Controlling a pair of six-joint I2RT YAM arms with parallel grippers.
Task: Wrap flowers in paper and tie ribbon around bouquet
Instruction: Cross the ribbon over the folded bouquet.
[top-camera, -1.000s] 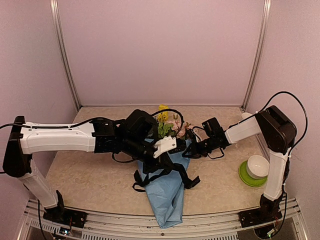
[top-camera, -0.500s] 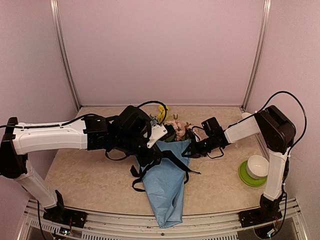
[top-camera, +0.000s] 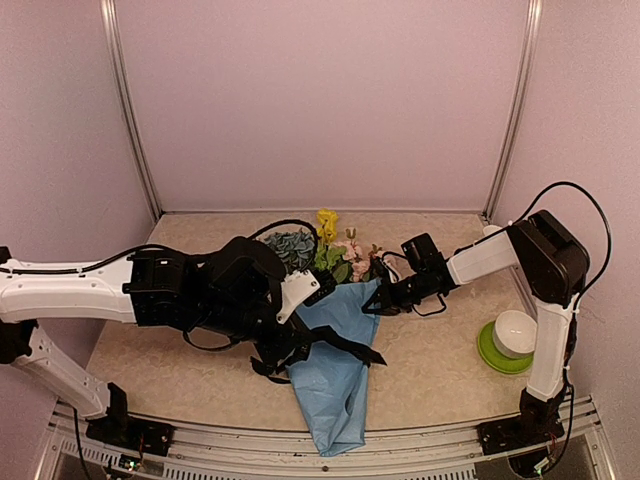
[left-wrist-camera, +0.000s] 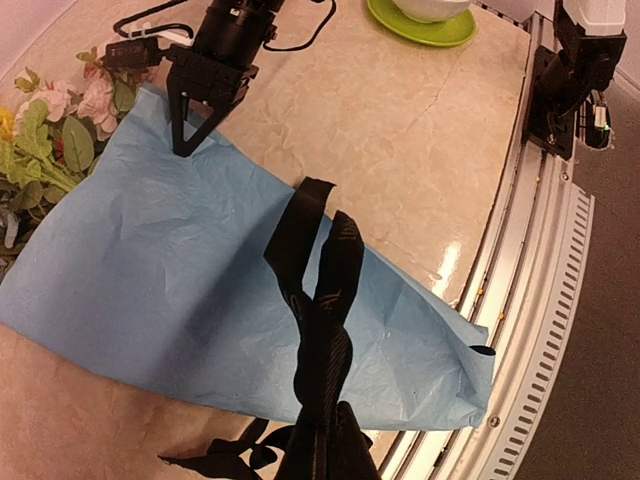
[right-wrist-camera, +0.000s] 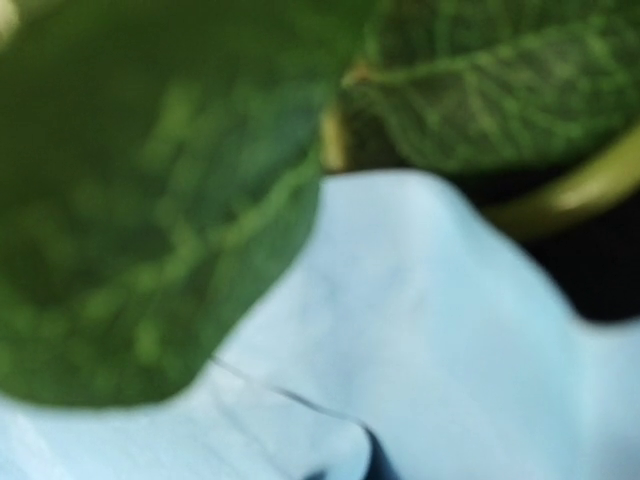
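Flowers (top-camera: 335, 250) are already rolled in the paper (left-wrist-camera: 150, 280) cone on the table (top-camera: 440, 370). Left gripper (top-camera: 275, 350) pinches the ribbon (left-wrist-camera: 325, 300) draped across it, right gripper (left-wrist-camera: 190, 140) is clamped shut at the cone's mouth. No knot yet.

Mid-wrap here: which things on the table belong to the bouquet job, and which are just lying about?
For the job:
- flowers, at the wide end of the paper
- blue paper, folded into a cone
- black ribbon, lying across the paper

Lying about:
- white bowl, at the right side
- green plate, under the bowl
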